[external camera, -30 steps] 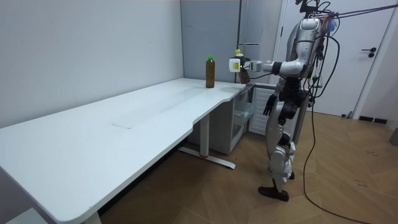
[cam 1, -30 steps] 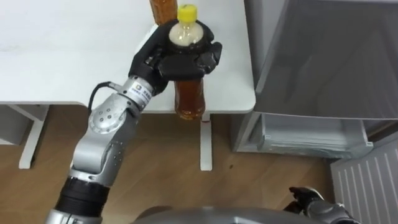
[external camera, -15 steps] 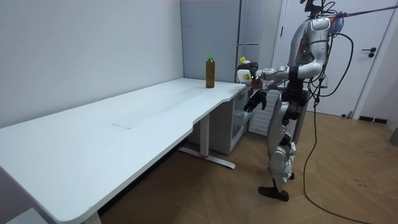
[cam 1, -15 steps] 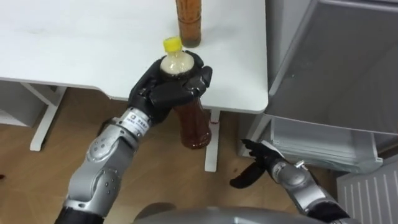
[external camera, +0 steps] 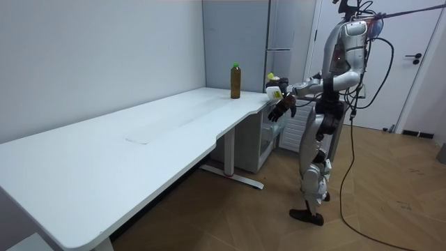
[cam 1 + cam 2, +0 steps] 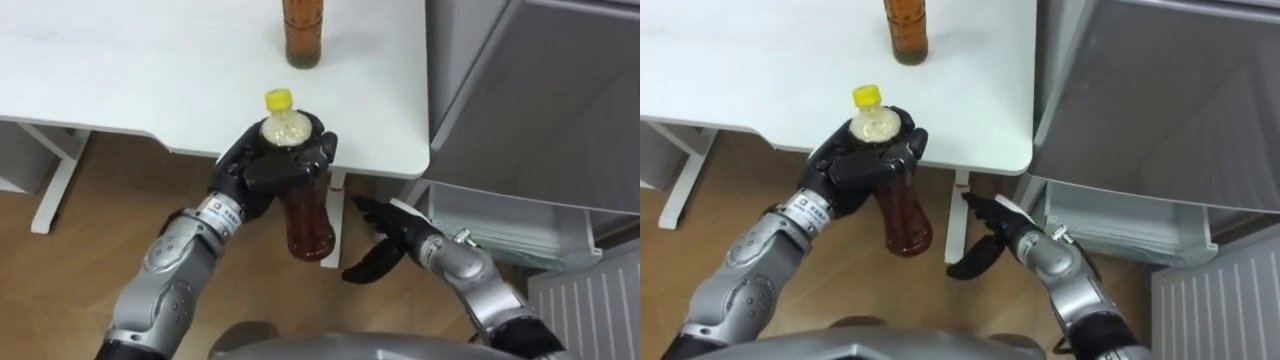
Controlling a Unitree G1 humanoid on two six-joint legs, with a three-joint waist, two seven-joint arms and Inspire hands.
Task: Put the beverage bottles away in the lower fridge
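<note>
A second bottle (image 6: 303,30) stands on the table (image 6: 150,70) beside the fridge (image 6: 540,100), while off the table's edge the left hand (image 6: 275,165) has its fingers clamped round the yellow-capped bottle (image 6: 305,215) near its neck, with the right hand (image 6: 405,240) just beside it, fingers apart.

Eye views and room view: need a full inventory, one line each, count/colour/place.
yellow-capped bottle: 1, brown drink, cap up, held in front of the table's edge, above the floor
green-capped bottle: 1, brown drink, standing on the table near its fridge-side end
table: 1, white, left of the fridge
fridge: 1, grey front; lower compartment open, pale inside
floor: brown wood
left hand: dark, curled round the yellow-capped bottle just below its cap
right hand: dark, open, beside that bottle's lower part, apart from it
</note>
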